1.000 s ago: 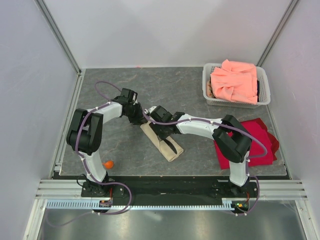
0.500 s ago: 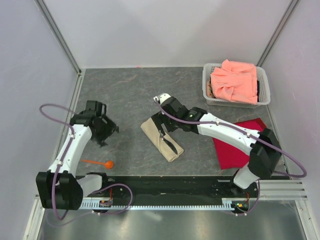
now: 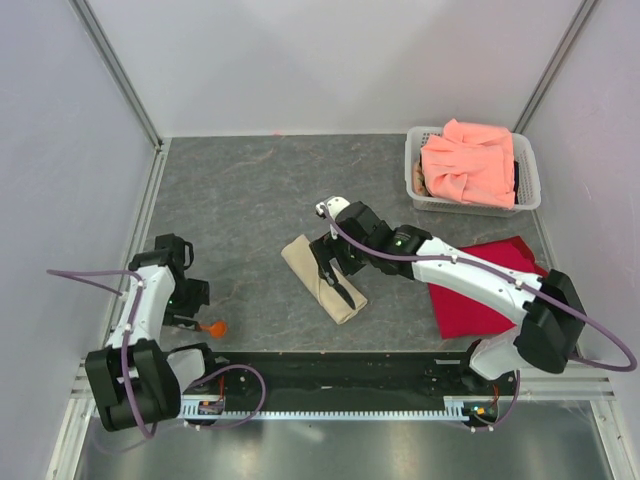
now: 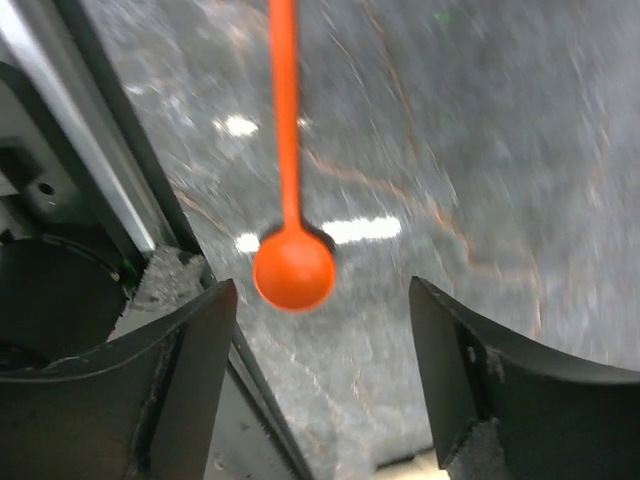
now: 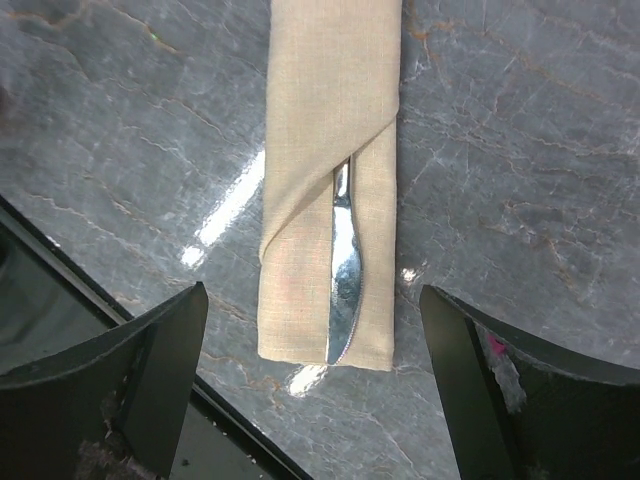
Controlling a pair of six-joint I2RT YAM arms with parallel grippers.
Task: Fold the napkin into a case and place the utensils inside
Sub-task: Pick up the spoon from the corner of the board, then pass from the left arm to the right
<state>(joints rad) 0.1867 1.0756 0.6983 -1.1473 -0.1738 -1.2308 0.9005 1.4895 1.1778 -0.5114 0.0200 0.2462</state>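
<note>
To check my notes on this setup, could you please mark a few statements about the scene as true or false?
1. A shiny knife sits in the pocket of the case. True.
2. The orange spoon is inside the case. False: it lies on the table, below the open left end effector.
3. The white basket holds a salmon-pink cloth. True.
4. The right end effector is shut on the case. False: it is open, above the case.

A grey, marbled tabletop point(image 3: 260, 190) is enclosed on three sides by plain pale wall panels point(image 3: 330, 60), held in aluminium posts point(image 3: 115, 70). A metal rail point(image 3: 340, 405) is run along the near edge, and bright glints of light point(image 5: 225, 215) are reflected in the surface.
</note>
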